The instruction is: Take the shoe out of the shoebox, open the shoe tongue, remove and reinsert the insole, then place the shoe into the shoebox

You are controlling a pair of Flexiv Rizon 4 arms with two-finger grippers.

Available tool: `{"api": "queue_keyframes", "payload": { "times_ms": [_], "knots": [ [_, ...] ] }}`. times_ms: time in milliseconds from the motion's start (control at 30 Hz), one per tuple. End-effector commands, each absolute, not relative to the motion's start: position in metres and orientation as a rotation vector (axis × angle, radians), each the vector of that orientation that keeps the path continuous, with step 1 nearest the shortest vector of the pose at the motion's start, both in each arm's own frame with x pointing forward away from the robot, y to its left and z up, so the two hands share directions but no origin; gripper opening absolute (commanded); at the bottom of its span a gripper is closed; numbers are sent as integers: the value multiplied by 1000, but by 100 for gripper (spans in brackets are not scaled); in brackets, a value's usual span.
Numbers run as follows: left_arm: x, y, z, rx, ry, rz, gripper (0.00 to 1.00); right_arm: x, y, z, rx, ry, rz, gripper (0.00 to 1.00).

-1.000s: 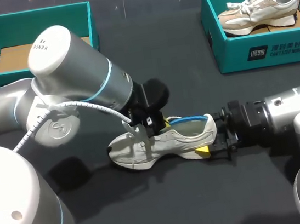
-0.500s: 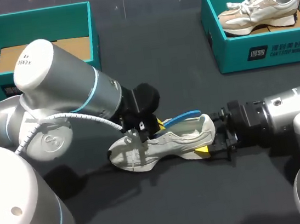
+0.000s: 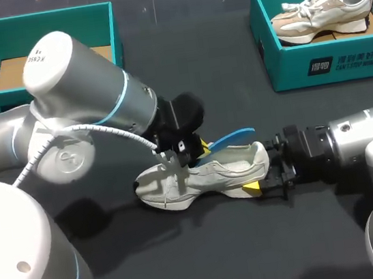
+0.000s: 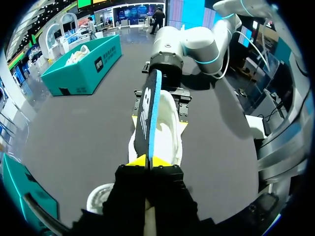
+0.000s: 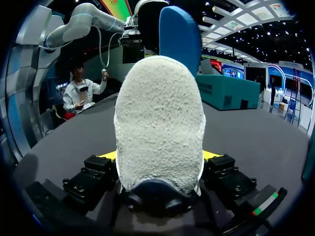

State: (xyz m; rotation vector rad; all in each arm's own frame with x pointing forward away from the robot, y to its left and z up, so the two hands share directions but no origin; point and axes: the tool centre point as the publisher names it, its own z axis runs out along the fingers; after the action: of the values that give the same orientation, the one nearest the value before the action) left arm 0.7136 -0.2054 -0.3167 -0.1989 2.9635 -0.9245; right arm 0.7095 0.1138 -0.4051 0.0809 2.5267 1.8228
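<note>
Pinching the blue insole [image 3: 231,138] tight in the left gripper [image 4: 148,161], on edge just over the shoe [image 3: 205,178] at mid-counter [image 3: 209,260]. Clamping the heel from three o'clock with the right gripper [image 5: 158,156]. Might snag on the collar going back in, buckle, or slip from so thin a pinch; might drag the shoe askew too. Dark matte counter; box [image 3: 115,32] at ten o'clock, second box [image 3: 328,66] holding another shoe [image 3: 324,11] at two, both well apart.
</note>
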Motion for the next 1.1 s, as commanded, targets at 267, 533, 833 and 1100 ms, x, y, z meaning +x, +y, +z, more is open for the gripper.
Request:
{"api": "queue_keyframes", "payload": {
  "times_ms": [267,533,833,1100],
  "knots": [
    [721,-234,-318,-188,2993,-818,0,708,115,-404,80,2532,1817,0],
    [713,-231,-316,-170,2978,-818,45,708,115,-404,80,2532,1817,0],
    [700,-227,-308,-182,2896,-834,69,708,115,-404,80,2532,1817,0],
    [697,-235,-302,-222,2814,-814,66,708,115,-404,80,2532,1817,0]
  ]
}}
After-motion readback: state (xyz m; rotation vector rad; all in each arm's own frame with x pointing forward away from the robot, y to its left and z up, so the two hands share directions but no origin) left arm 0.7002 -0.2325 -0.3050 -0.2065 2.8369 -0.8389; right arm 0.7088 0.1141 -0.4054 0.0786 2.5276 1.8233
